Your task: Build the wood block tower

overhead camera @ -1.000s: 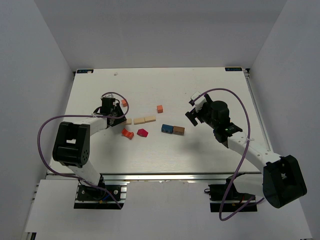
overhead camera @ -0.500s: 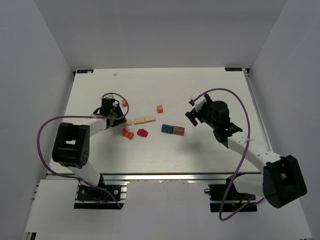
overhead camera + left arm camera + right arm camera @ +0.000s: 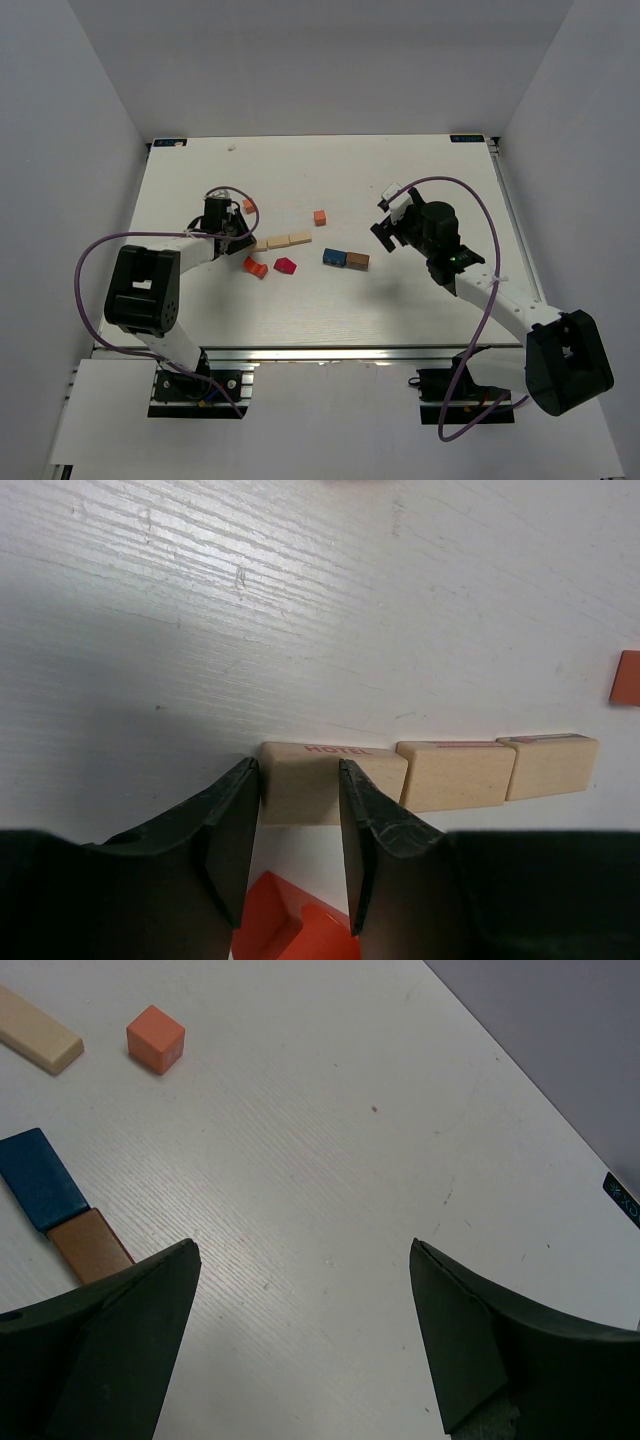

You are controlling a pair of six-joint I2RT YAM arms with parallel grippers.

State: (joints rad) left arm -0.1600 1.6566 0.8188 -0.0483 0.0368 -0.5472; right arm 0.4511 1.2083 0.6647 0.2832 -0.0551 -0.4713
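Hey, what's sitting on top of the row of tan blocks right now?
Nothing is stacked on the three tan blocks. The left fingers hang at the end one, covering part of it.

On 1 white table (image 3: 420, 330) there are 3 pale tan blocks (image 3: 278, 241), 1 blue block (image 3: 334, 257), 1 brown block (image 3: 358, 261), 1 red block (image 3: 286, 266), 2 orange cubes (image 3: 320, 217) and 1 orange-red notched piece (image 3: 255, 267), which makes 9 in all. There are 2 arms, the left arm (image 3: 190, 245) and the right arm (image 3: 480, 290). The left wrist view takes in all 3 tan blocks; the right wrist view shows 1 tan, 1 orange, 1 blue and 1 brown.
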